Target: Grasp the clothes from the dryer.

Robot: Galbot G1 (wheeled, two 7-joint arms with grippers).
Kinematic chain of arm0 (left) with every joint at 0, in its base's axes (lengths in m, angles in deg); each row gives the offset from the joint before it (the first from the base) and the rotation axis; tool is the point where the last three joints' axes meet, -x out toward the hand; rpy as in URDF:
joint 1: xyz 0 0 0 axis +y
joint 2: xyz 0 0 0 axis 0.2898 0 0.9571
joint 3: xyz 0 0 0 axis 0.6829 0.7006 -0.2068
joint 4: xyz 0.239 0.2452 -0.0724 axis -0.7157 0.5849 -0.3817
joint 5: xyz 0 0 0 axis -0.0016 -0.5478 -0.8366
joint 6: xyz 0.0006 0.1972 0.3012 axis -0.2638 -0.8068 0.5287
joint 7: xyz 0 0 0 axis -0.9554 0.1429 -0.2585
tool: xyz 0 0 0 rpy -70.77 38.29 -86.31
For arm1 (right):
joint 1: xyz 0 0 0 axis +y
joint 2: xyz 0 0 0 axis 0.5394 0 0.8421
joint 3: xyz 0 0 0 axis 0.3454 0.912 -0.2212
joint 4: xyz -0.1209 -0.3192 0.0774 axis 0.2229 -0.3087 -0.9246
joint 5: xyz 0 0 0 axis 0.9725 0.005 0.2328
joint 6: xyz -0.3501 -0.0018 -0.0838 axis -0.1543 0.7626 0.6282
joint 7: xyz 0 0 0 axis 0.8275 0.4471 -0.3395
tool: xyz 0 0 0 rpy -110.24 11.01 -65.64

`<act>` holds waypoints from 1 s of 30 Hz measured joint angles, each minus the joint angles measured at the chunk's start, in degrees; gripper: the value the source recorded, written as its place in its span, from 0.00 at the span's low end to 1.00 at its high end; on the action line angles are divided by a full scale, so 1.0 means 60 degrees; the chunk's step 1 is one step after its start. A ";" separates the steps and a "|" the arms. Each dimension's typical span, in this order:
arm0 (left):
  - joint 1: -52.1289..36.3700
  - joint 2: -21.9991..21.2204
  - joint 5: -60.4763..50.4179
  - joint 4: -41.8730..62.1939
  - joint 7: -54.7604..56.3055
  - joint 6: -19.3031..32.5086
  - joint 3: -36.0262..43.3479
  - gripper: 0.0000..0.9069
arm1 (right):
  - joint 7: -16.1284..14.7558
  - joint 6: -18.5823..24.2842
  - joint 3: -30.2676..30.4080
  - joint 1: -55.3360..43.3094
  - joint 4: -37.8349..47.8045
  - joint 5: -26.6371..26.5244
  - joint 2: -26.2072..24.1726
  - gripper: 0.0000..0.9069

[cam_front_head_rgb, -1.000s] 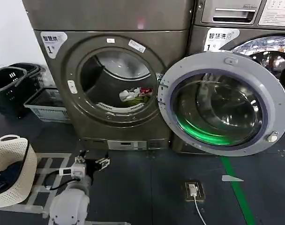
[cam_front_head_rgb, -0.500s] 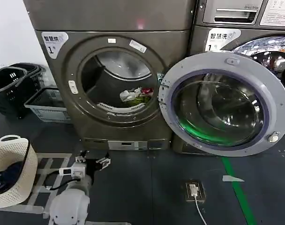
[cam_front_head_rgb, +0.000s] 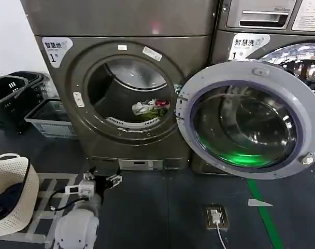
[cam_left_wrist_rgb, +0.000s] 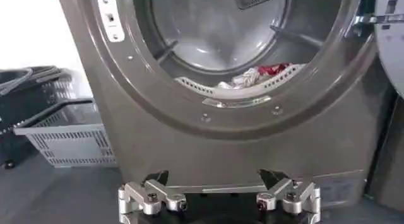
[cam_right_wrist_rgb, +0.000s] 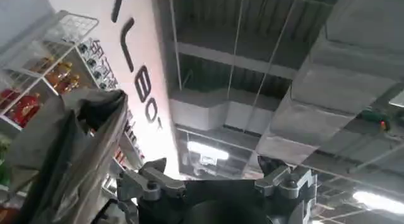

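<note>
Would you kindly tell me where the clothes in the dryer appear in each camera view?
Head view: the clothes lie low in the drum, toward the open door's side.
Left wrist view: the clothes peek over the porthole's lower rim.
Right wrist view: not in it.
Shared landmark: the dryer porthole rim.

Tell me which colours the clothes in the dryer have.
White, yellow-green and red clothes, best in the head view.

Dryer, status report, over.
Left gripper low before the dryer, jaws open, empty. Right gripper aimed at the ceiling, jaws open. Clothes untouched in the drum. Door swung open, porthole unobstructed.
</note>
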 measured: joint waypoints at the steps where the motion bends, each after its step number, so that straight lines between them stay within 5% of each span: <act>1: 0.0011 0.0003 -0.0003 -0.0005 -0.0004 0.0000 0.0000 1.00 | 0.0000 0.0000 -0.0001 0.0009 0.0000 0.0000 0.0000 1.00; 30: -0.0054 0.0037 0.0050 -0.0025 -0.0150 0.0000 -0.0029 1.00 | 0.0035 -0.0016 -0.0068 0.0108 -0.0016 0.0075 0.0011 1.00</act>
